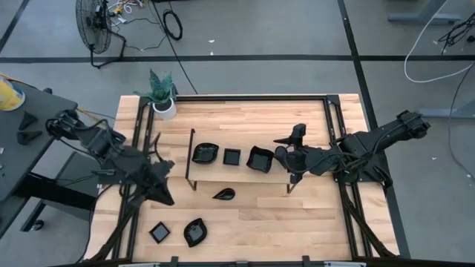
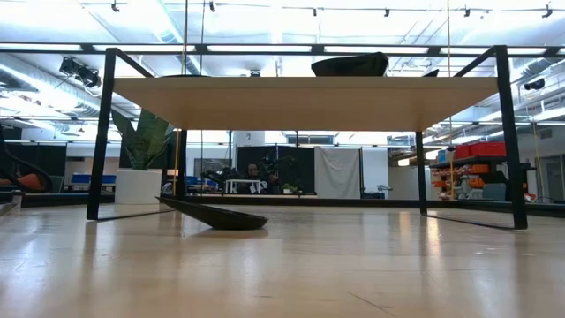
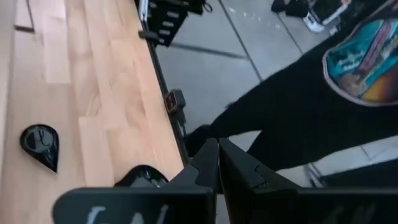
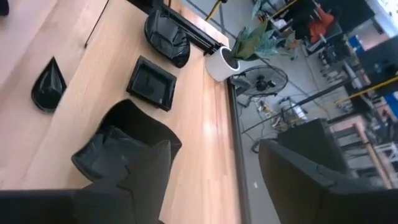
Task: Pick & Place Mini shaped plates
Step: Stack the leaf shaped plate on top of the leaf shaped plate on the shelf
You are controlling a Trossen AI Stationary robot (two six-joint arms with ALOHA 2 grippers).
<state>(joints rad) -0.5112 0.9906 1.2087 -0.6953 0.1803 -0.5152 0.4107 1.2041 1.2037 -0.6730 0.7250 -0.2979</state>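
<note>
Plates sit on a raised wooden shelf (image 1: 245, 122) and on the table (image 1: 297, 215) below it, with both arms over the table's sides.
Right gripper (image 1: 292, 157) hangs at the shelf's right end with its fingers partly open and nothing between them, just beside a wavy black plate (image 1: 259, 159); a small square plate (image 1: 231, 156) and a rounded leaf plate (image 1: 205, 153) lie further along the same row, and a white pot with a green plant (image 1: 163, 100) stands at the far left corner. Left gripper (image 1: 162, 194) is over the table's left edge, fingers pressed together and empty. A teardrop plate (image 1: 223, 194) lies between the arms, while a second square plate (image 1: 159, 233) and a second leaf plate (image 1: 195, 231) rest near the front edge.
</note>
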